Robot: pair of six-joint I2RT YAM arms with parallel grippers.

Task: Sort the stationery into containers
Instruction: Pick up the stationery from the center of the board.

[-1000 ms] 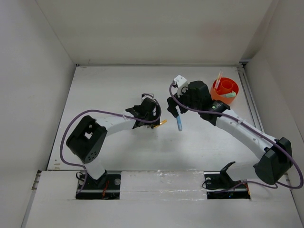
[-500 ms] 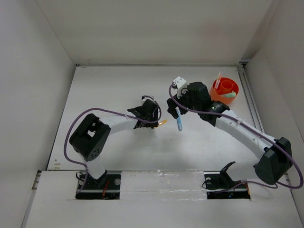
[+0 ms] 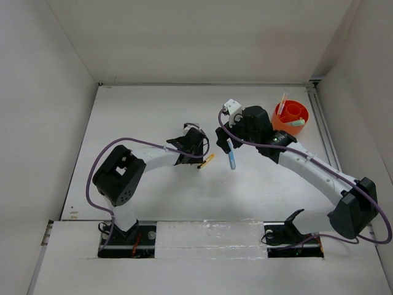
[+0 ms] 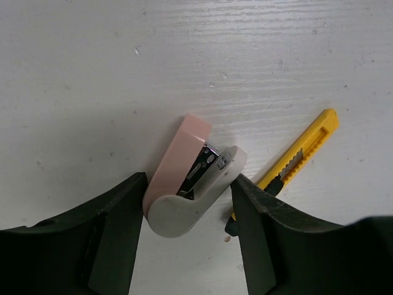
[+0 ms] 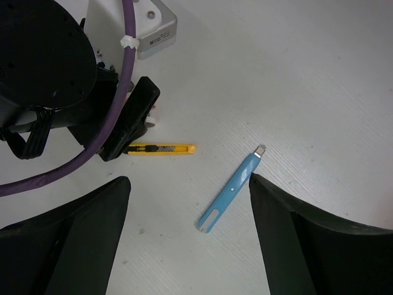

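Left gripper (image 4: 188, 182) closes on the pink-white stapler (image 4: 184, 175); yellow-black cutter (image 4: 299, 155) lies at its 3 o'clock. Right gripper (image 5: 189, 181) hangs jaws apart over blue cutter (image 5: 232, 192).

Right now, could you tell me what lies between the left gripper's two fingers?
A pink-and-white stapler lies between the fingers of the left gripper, in the left wrist view; a yellow utility knife lies just outside them.

The pink stapler (image 4: 190, 184) fills the gap between the left jaws, touching both. A yellow cutter (image 4: 301, 157) lies close at its 3 o'clock, against the jaw on that side. Bare surface (image 4: 245, 49) runs toward 12 o'clock. The blue cutter (image 5: 232, 192) lies between the wide right jaws, with room either side. The left arm (image 5: 49, 74) crowds their 10 o'clock.
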